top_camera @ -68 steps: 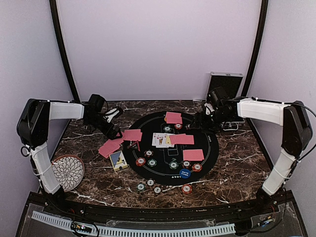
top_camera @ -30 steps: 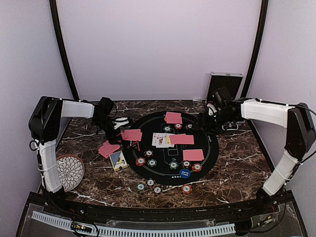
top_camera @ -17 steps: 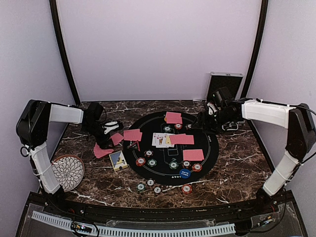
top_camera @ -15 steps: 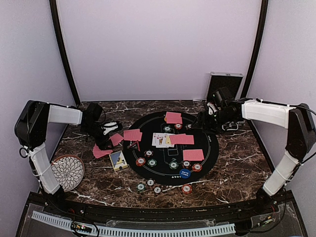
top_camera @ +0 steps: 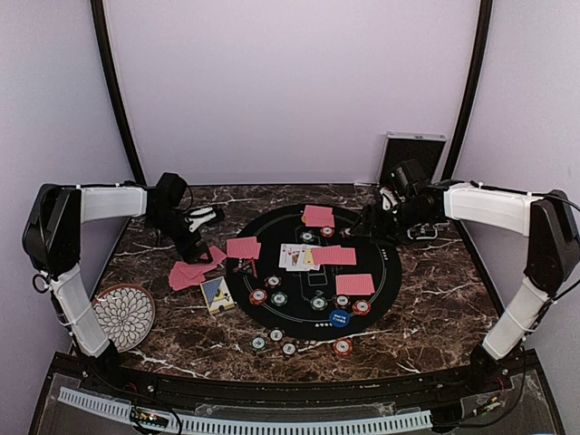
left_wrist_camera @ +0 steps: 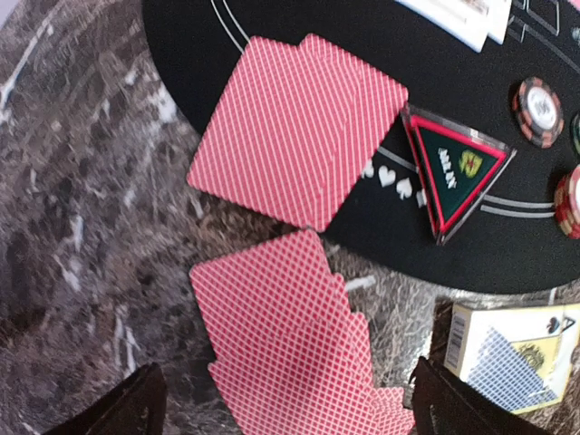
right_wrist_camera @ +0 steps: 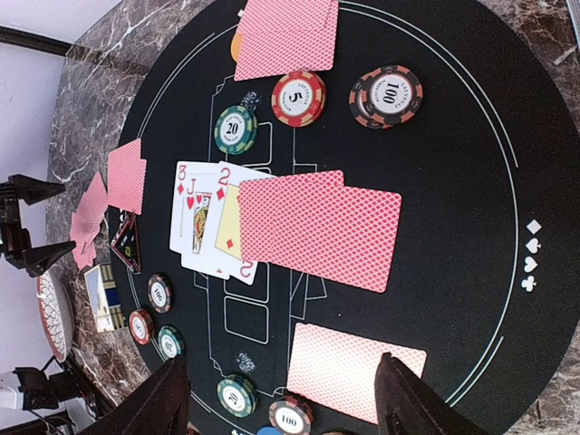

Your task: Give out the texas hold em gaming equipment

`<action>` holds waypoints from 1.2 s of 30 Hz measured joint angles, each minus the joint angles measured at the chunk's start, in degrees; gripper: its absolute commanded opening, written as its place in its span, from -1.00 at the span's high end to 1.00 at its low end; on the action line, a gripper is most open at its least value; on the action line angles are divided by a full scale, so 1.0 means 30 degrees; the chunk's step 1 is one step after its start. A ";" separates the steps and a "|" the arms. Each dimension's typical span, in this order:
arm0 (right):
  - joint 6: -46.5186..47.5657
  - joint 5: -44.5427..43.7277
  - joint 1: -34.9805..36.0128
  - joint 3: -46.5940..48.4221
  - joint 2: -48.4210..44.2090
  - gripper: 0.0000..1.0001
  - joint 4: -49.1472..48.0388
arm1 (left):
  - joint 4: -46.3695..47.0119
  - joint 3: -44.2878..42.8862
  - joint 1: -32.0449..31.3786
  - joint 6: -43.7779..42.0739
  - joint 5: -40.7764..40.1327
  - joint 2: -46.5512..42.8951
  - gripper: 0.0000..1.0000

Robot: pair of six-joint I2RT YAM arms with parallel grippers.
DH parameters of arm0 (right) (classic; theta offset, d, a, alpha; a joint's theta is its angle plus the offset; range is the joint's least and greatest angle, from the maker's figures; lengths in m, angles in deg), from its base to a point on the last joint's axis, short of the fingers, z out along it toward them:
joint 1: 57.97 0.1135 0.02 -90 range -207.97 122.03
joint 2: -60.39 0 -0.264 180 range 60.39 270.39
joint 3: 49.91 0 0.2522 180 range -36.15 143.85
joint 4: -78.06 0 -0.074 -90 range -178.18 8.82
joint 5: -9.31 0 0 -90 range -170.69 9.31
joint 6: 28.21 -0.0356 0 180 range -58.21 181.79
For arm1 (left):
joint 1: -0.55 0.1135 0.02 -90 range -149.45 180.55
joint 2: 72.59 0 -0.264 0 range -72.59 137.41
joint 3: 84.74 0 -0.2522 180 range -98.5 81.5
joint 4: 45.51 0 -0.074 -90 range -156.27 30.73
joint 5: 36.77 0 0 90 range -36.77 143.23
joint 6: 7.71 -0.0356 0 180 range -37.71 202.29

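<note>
Now | red-backed cards point(top_camera: 188, 272) | face-down | long axis slanting toward mat point(top_camera: 385, 249)

Left wrist view: the lower red-backed cards point(left_wrist_camera: 290, 358) are cut off by the bottom edge. The card box point(left_wrist_camera: 509, 352) and a red-and-white chip point(left_wrist_camera: 569, 201) are cut off by the right edge.

Right wrist view: an orange disc point(right_wrist_camera: 235, 45) is mostly hidden under the top red-backed cards point(right_wrist_camera: 288, 36). The face-up cards point(right_wrist_camera: 204, 217) are partly covered.

Top view: values on the chips point(top_camera: 279, 298) are too small to read.

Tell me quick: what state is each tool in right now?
Left tool: open, empty, over loose red-backed cards.
Right tool: open, empty, over the black poker mat.
</note>
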 measured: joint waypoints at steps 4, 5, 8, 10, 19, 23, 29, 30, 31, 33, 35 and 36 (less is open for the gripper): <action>-0.0036 0.0029 0.0007 -0.0007 -0.0007 -0.36 -0.0029 | -0.0452 -0.2106 -0.0044 0.0277 0.0954 0.0022 -0.79; -0.0066 0.0051 0.0007 -0.0022 -0.0007 -0.34 -0.0073 | -0.0452 -0.2492 -0.0051 0.0408 0.1027 0.0109 -0.68; -0.0189 0.0087 0.0000 -0.0153 -0.0051 -0.28 -0.0197 | -0.0211 -0.4255 -0.0095 0.0699 0.0874 0.1115 -0.46; -0.0277 0.0087 0.0007 -0.0328 -0.0175 -0.26 -0.0219 | 0.0415 -0.5166 -0.0131 0.0976 0.0379 0.2229 -0.40; -0.0357 0.0102 0.0000 -0.0641 -0.0583 -0.24 -0.0284 | 0.1698 -0.5464 -0.0233 0.1668 -0.1814 0.5340 -0.41; -0.0357 0.0146 0.0007 -0.0641 -0.0583 -0.23 -0.0284 | 0.2193 -0.5457 -0.0306 0.1770 -0.2382 0.5370 -0.43; -0.0372 0.0306 0.0000 -0.0940 -0.0612 -0.21 -0.0364 | 0.2586 -0.5333 -0.0415 0.1814 -0.2834 0.5377 -0.46; -0.0372 0.0342 0.0000 -0.0998 -0.0619 -0.21 -0.0364 | 0.2623 -0.5253 -0.0430 0.1807 -0.2856 0.5377 -0.47; -0.0379 0.0364 0.0007 -0.1035 -0.0619 -0.20 -0.0364 | 0.2645 -0.5136 -0.0452 0.1807 -0.2863 0.5377 -0.47; -0.0401 0.0430 0.0007 -0.1107 -0.0619 -0.19 -0.0401 | 0.2645 -0.4881 -0.0481 0.1792 -0.2863 0.5377 -0.47; -0.0408 0.0437 0.0007 -0.1107 -0.0619 -0.19 -0.0423 | 0.2637 -0.4532 -0.0539 0.1756 -0.2871 0.5377 -0.47; -0.0408 0.0444 0.0007 -0.1107 -0.0619 -0.19 -0.0430 | 0.2674 -0.4430 -0.0546 0.1727 -0.2841 0.5370 -0.48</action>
